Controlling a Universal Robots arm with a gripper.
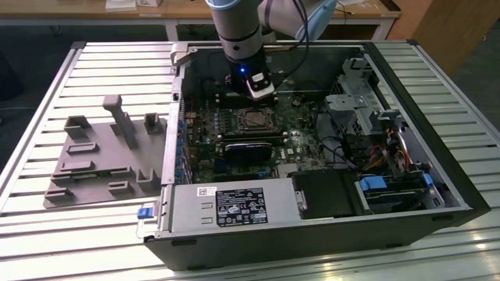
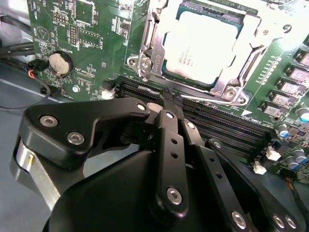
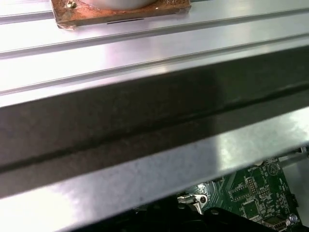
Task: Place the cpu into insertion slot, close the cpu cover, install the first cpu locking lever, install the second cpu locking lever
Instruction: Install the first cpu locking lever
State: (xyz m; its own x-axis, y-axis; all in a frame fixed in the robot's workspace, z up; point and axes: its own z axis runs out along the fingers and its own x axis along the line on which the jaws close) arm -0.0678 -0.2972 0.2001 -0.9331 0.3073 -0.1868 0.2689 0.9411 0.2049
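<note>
In the exterior view, a grey moulded fixture tray lay on the slatted metal desk, toward the exterior view's left. Just beside it stood an open computer case with its green motherboard exposed and a grey power supply along the near edge. The robot arm reached down into the case from the far side, its wrist hanging just above and behind the insertion slot near the middle of the board. A metal drive cage and a bundle of cables filled the case toward the exterior view's right.

In the second wrist view, a round coin cell battery sat on the board. The black jaws were drawn together, their tips meeting over the long black memory slots right at the socket's edge. They held nothing. The cpu sat in the socket, its silver-grey top showing through the window of the cpu cover, which lay flat around it.

In the first wrist view, the case's metal wall crossed in front of a corner of the motherboard.
</note>
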